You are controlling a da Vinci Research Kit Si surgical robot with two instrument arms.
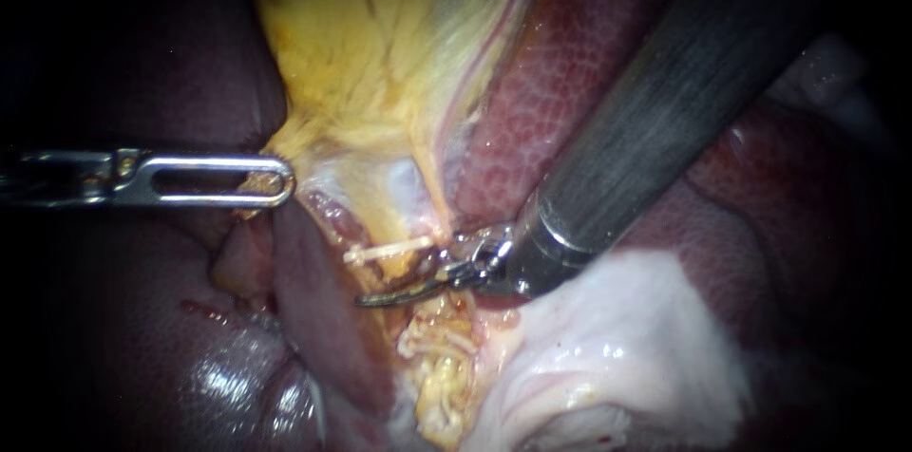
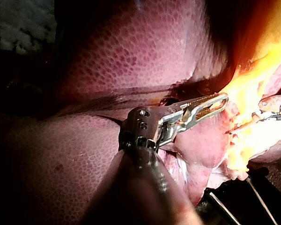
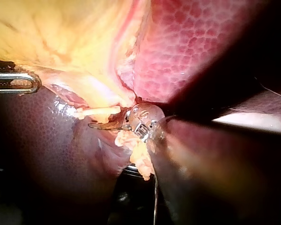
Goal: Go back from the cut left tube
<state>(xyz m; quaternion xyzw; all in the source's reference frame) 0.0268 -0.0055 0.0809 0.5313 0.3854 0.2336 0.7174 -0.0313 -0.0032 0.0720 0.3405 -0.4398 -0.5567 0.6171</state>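
Just under the pale tube [image 1: 388, 249], right instrument [image 1: 404, 292] sits with pincer pressed together; left instrument [image 1: 223, 177] pincer pinches the gallbladder [image 1: 380, 53] edge. Judged step: retreat not yet under way. Next move calls for a straight pull-back along the shaft, clear of liver [image 1: 532, 101].

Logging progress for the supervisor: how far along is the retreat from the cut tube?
Done: I cannot confirm the cut itself; only a pale strand shows by the tip. In hand: the right instrument lies close beside that strand, not yet clear. The left instrument holds the gallbladder. Left: draw the right instrument away.
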